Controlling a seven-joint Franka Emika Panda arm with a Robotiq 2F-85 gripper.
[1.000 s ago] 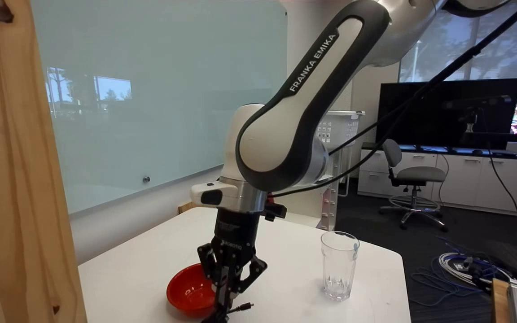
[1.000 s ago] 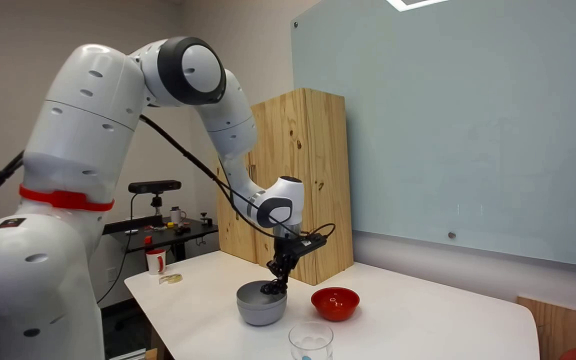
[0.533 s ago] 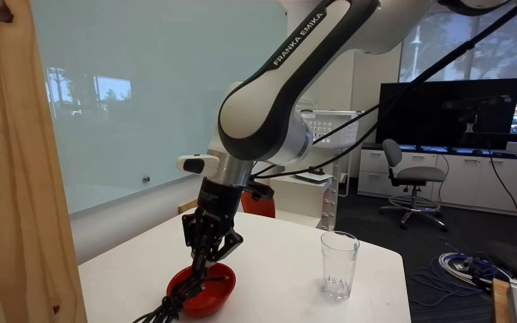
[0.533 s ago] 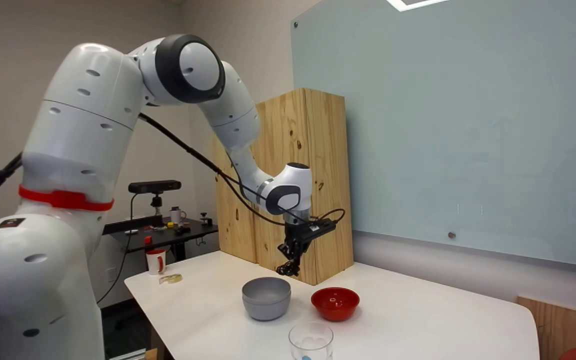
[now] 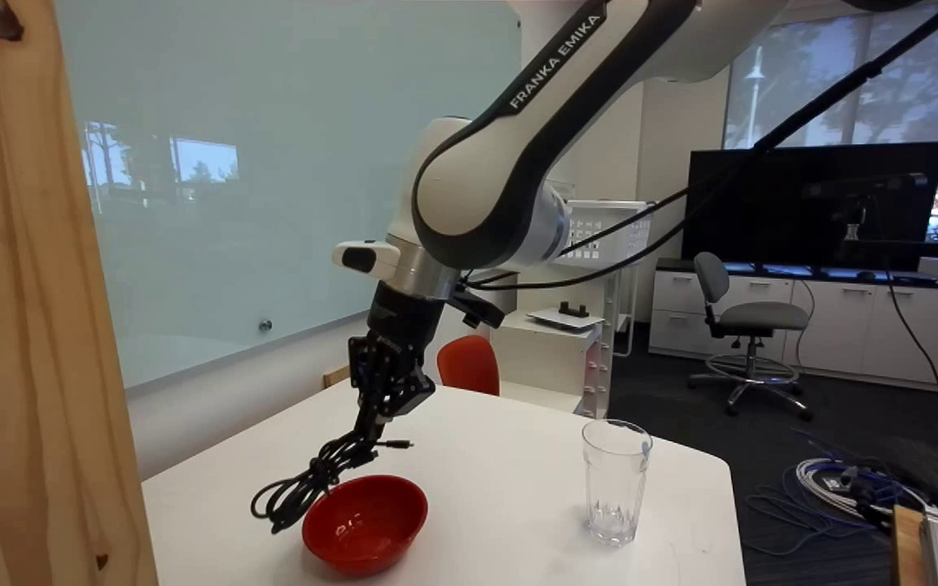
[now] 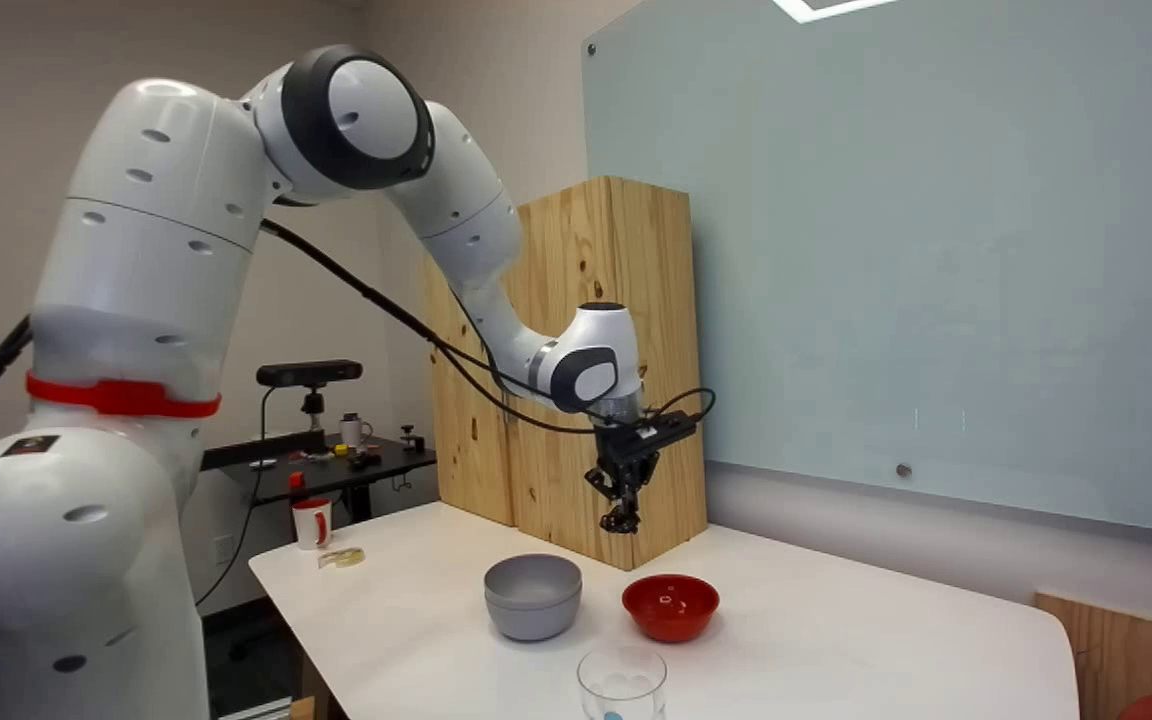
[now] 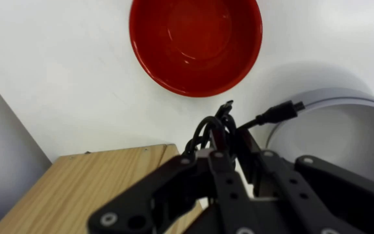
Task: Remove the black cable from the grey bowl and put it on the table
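My gripper (image 5: 367, 433) is shut on the black cable (image 5: 324, 470), a bundle of loops with plug ends, and holds it in the air. In the wrist view the cable (image 7: 276, 113) sits between the fingertips of the gripper (image 7: 230, 138), with one plug sticking out to the right. In an exterior view the gripper (image 6: 622, 520) is above the table (image 6: 836, 620), behind and between the bowls. The grey bowl (image 6: 533, 615) stands upright; its visible inside in the wrist view (image 7: 323, 133) is bare. It is out of view in the exterior view where the cable loops show.
A red bowl (image 6: 671, 612) stands beside the grey bowl, and it also shows in the wrist view (image 7: 196, 78). A clear glass (image 5: 615, 484) stands on the table. A wooden cabinet (image 6: 601, 380) is close behind the gripper. A white mug (image 6: 312, 525) stands at the table's far corner.
The gripper has risen out of the grey bowl with the cable and moved toward the red bowl's side and the cabinet. The grey bowl shifted slightly early on, then stayed still.
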